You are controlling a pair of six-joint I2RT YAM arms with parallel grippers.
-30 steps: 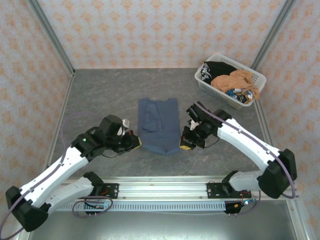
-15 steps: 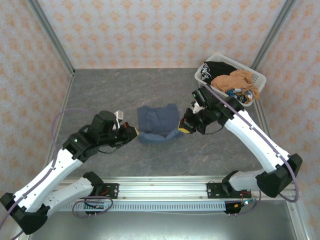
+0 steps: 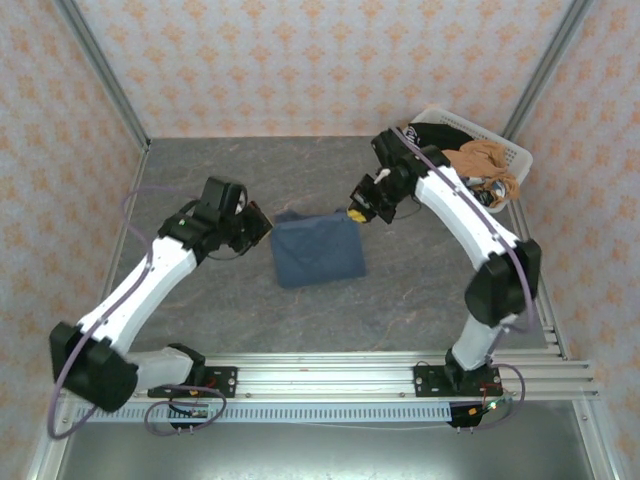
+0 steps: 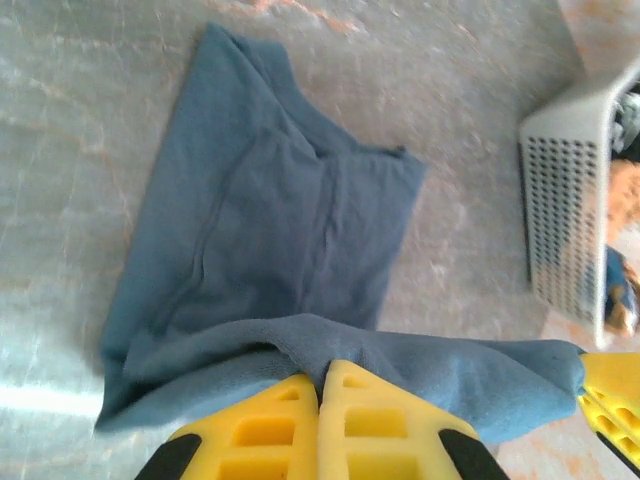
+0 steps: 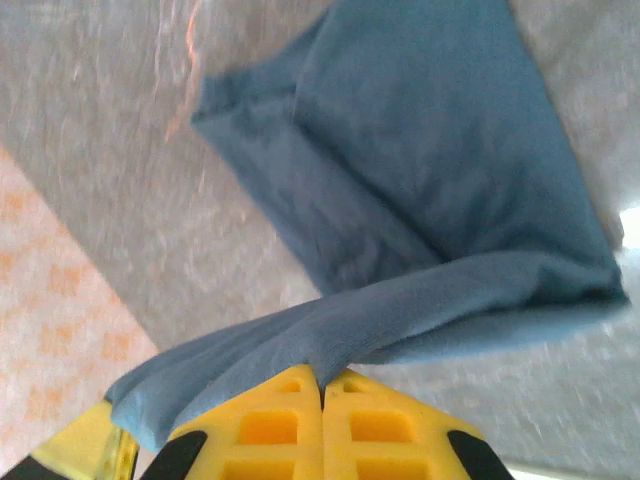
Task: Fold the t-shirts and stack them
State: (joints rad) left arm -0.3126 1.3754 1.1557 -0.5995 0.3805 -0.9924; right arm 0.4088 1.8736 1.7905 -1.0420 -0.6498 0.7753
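The left gripper (image 3: pixel 263 222) and right gripper (image 3: pixel 357 212) have swept the near hem far forward; both stay clamped on the slate-blue t-shirt (image 3: pixel 318 252), now doubled between and below them, half-fold nearly laid.

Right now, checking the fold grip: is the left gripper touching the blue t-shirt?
Touching. In the left wrist view the left gripper pinches the blue t-shirt at its edge, jaws shut.
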